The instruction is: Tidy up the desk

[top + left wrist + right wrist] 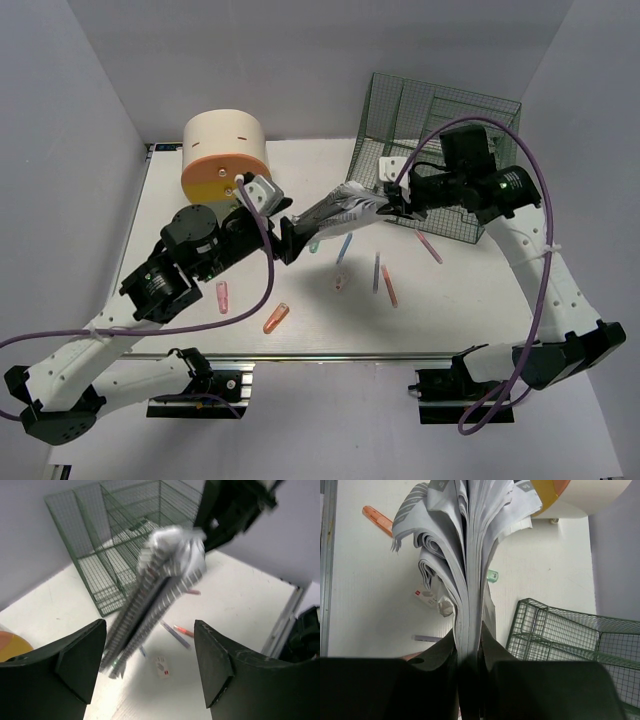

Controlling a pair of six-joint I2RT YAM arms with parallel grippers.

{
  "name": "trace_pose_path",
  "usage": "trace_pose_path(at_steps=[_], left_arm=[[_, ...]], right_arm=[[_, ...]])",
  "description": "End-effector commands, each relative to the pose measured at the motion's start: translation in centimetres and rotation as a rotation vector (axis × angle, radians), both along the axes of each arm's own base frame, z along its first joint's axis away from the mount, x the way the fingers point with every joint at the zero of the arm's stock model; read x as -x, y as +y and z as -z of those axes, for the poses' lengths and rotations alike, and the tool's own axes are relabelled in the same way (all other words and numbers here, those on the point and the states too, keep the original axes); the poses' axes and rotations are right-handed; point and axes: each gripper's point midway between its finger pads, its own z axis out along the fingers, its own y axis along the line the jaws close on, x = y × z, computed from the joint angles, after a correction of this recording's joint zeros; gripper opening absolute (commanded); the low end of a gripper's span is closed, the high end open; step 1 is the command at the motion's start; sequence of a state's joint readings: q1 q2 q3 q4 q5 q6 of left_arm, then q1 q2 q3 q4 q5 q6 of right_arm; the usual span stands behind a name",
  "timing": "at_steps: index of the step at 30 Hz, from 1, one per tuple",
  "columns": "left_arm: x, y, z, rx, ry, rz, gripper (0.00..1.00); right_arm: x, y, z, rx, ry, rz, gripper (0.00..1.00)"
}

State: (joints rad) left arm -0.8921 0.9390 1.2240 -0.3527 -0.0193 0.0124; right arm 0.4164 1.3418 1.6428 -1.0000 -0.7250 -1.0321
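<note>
In the centre of the top view, above the desk [470,310], the right gripper [393,203] pinches a paper stack [335,212], while the left gripper [287,240] has its fingers spread wide around the stack's left end.

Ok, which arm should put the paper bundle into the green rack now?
Right. The right gripper is shut on the paper bundle, close to the green rack; the left gripper stands open, not gripping it.

Left arm [95,350] and right arm [560,290], white shells, black motor joints, looping purple cables [272,262], dark wedge-shaped fingers [80,665].
</note>
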Motion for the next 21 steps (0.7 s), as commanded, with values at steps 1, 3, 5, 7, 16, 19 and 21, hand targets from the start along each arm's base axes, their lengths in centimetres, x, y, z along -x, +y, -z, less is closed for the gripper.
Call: trace_pose_path(at_steps=[1,3,5,7,16,19,21], left_arm=[[1.1,-0.7,3.0,-0.066,0.005,0.083,0.81],[1.4,-1.4,5.3,-0.11,0.022,0.128,0.82],[1.4,-1.9,6.8,-0.146,0.018,0.154,0.85],[1.1,-2.4,8.7,-0.183,0.025,0.167,0.9],[-1.3,-2.9,10.1,-0.228,-0.094,0.115,0.98],[-2.0,-2.6,9.3,-0.22,-0.128,0.072,0.98],[-2.2,-2.2,8.6,-0.205,-0.149,0.052,0.98]], right_arm=[[0.1,0.9,-5.3,-0.107,-0.113,-0.029,0.0],[0.3,1.1,-5.2,-0.103,-0.085,-0.035,0.0],[0.6,1.1,-5.3,-0.106,-0.067,-0.039,0.0],[0.8,1.2,-5.3,-0.108,-0.045,-0.042,0.0],[2.7,1.6,-4.2,-0.101,0.014,-0.094,0.0],[3.2,1.6,-3.7,-0.086,0.025,-0.105,0.0],[3.2,1.5,-3.3,-0.074,0.027,-0.099,0.0]])
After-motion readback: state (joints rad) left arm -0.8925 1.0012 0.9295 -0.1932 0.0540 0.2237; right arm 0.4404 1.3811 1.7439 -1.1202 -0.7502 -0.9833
